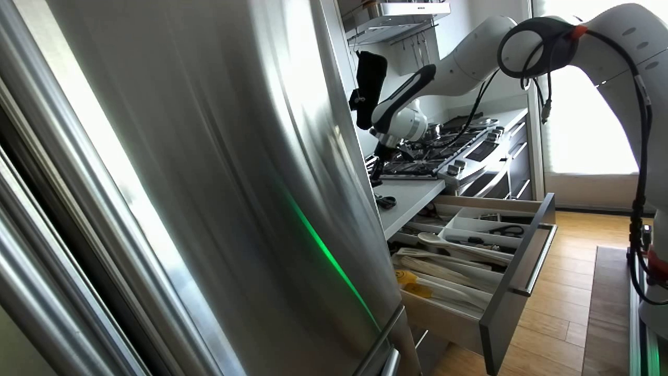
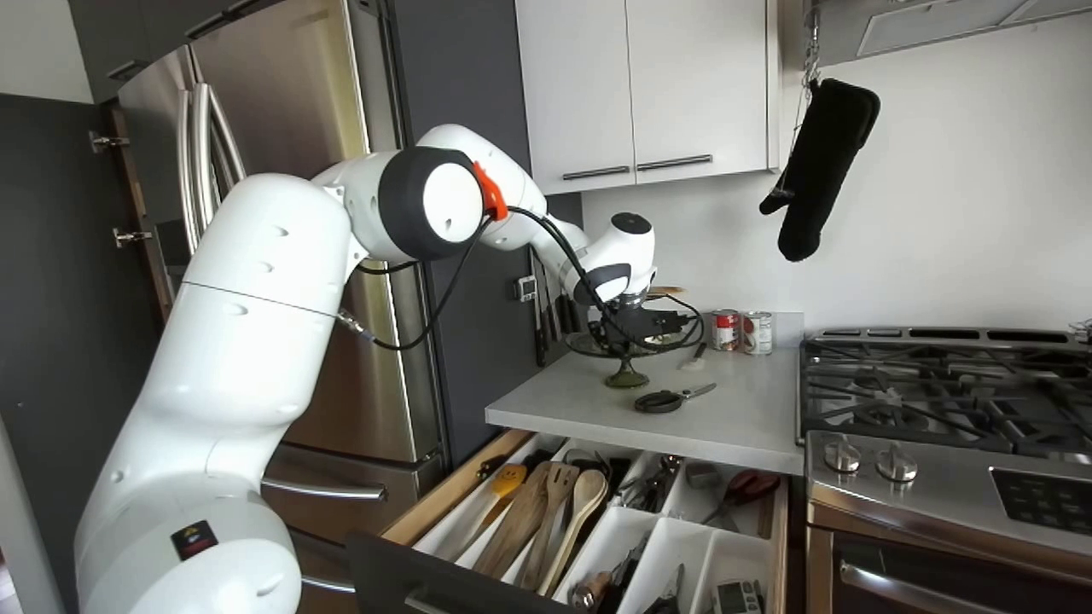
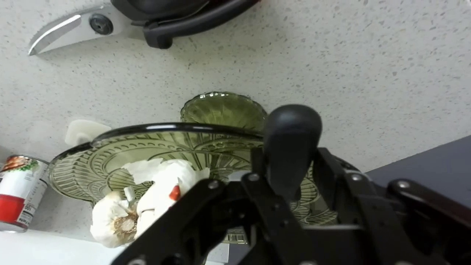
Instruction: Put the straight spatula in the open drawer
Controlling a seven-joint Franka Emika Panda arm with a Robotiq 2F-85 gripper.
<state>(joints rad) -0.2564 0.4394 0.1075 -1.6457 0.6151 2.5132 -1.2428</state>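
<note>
Above the pale surface [image 2: 751, 405], the gripper [image 3: 290, 162] is closing on what seems the straight spatula [image 3: 293, 127]: pickup is under way, placing in the open drawer [image 1: 501, 324] remains.

You're in a kitchen: counter [image 2: 751, 392], stove [image 2: 947, 477] at its side edge, utensil drawer [image 2: 457, 486] below the front edge, refrigerator [image 1: 235, 198] beyond one corner.

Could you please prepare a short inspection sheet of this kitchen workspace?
Surface: pale speckled counter.
Job's things: open drawer, holding wooden utensils; black-handled tool, possibly the spatula, far end unclear.
Clutter: scissors, two cans, white-ended tool, green glass stand bearing garlic.
End effector: closing on the black-handled tool.
Cables: black cables loop along the arm.
Surroundings: stove beside the counter, refrigerator, hanging oven mitt.
</note>
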